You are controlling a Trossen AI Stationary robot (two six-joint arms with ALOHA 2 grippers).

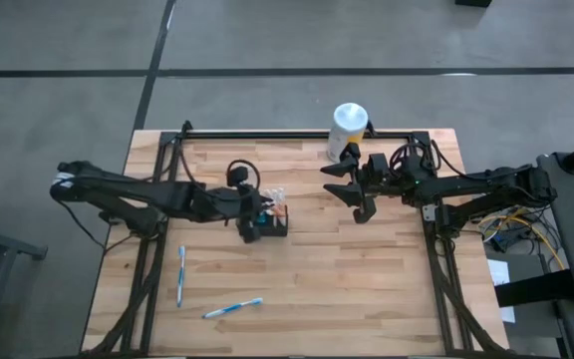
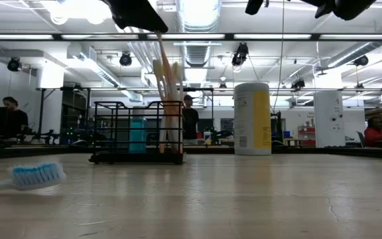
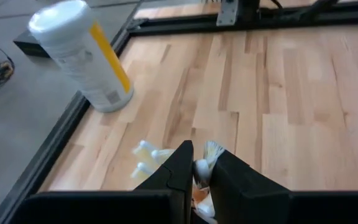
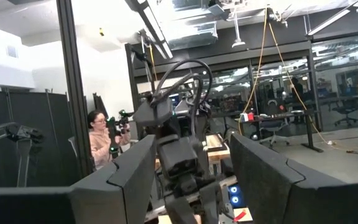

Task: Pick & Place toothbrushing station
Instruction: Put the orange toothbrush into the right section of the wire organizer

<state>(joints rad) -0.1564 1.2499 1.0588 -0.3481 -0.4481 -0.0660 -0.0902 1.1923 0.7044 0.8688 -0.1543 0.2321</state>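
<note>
Two toothbrushes are lying loose on the wooden desk (image 1: 367, 289): a white-and-blue toothbrush (image 1: 180, 275) lying lengthwise near the left edge, and another white-and-blue toothbrush (image 1: 232, 309) lying slantwise just beside it toward the front. One black wire-mesh basket (image 1: 273, 221), the toothbrushing station, is sitting near the desk's middle, left of centre. In the low view it is showing as a low rectangular frame of thin black bars, holding a teal item (image 2: 137, 135) and several pale upright toothbrush handles (image 2: 169, 99) that are rising well above its rim. One white-topped canister (image 1: 347, 130) with a yellow stripe is standing at the back edge; small print is covering its label but is not readable.

The left claw (image 1: 255, 219) is hovering over the basket, clenched on one pale toothbrush handle. The right claw (image 1: 357, 189) is hanging released above the desk near the canister, well apart from the basket. People are sitting in the room behind.
</note>
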